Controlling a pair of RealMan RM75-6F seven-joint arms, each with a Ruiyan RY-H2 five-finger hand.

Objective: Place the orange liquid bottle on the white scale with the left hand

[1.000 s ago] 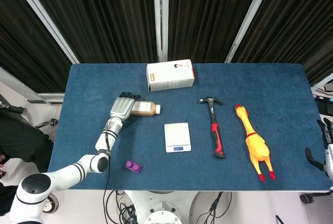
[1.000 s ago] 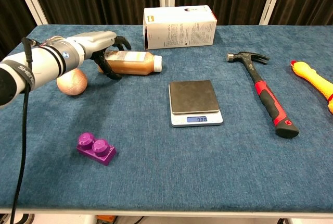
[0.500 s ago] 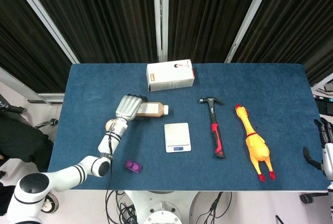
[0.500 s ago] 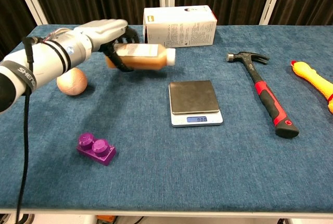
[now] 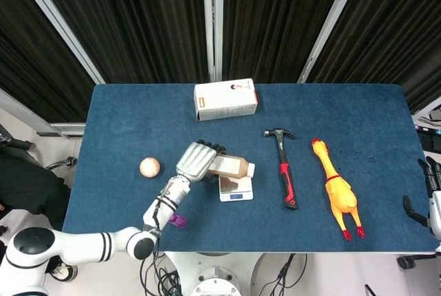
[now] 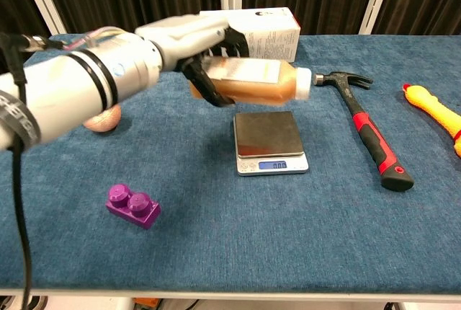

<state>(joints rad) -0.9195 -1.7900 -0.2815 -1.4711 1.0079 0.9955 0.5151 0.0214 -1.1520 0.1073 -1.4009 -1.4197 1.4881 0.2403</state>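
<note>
My left hand [image 5: 196, 162] [image 6: 196, 54] grips the orange liquid bottle [image 5: 233, 168] [image 6: 258, 82] and holds it on its side in the air, white cap pointing right. The bottle hangs just above the white scale [image 5: 236, 189] [image 6: 269, 143], over its far edge. The scale's dark platform is bare and its display faces the front edge. My right hand [image 5: 428, 196] shows only at the far right edge of the head view, off the table, with nothing seen in it.
A white carton [image 5: 225, 100] [image 6: 248, 36] lies at the back. A red-handled hammer [image 5: 284, 167] [image 6: 367, 127] and a yellow rubber chicken [image 5: 335, 189] [image 6: 434, 108] lie right of the scale. A peach ball [image 5: 149, 166] [image 6: 106, 117] and a purple brick [image 5: 177, 221] [image 6: 133, 205] sit left.
My left hand has lifted the bottle off the table and carried it right and toward the front, from beside the ball to over the scale. The right hand has barely moved.
</note>
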